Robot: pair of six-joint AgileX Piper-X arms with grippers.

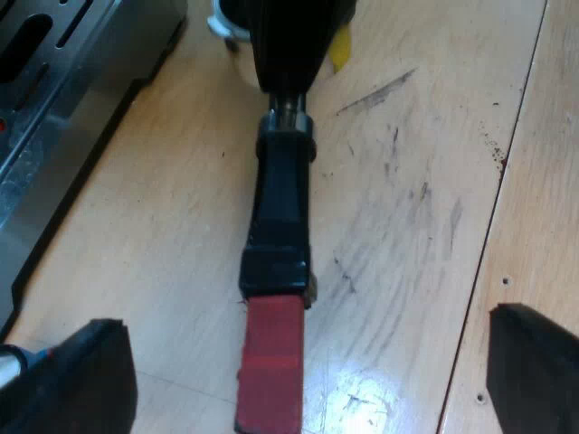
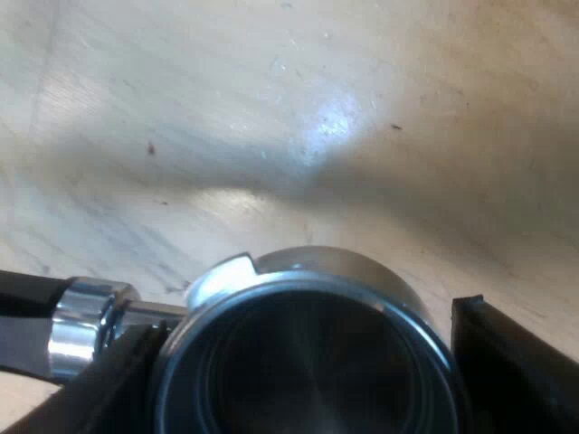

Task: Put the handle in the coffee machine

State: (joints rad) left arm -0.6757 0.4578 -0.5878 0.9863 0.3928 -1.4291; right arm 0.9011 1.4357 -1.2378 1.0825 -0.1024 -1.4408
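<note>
The metal holder lies on the wooden table, its dark handle (image 1: pixel 282 208) ending in a red tip (image 1: pixel 271 362). My left gripper (image 1: pixel 308 371) is open, low over the table, with one finger (image 1: pixel 81 380) on each side of the red tip and not touching it. At the handle's far end, my right gripper (image 1: pixel 289 36) stands over the holder's head. In the right wrist view the holder's round metal basket (image 2: pixel 308 353) sits between the fingers (image 2: pixel 507 362) of my right gripper (image 2: pixel 303 362), which press against its sides. The handle's chrome collar (image 2: pixel 77 330) sticks out sideways.
The espresso machine's metal body (image 1: pixel 54 90) stands close beside the handle, its base resting on the table. Bare scuffed wooden tabletop (image 1: pixel 416 199) lies on the handle's other side, and more of the tabletop (image 2: pixel 298 108) stretches beyond the basket.
</note>
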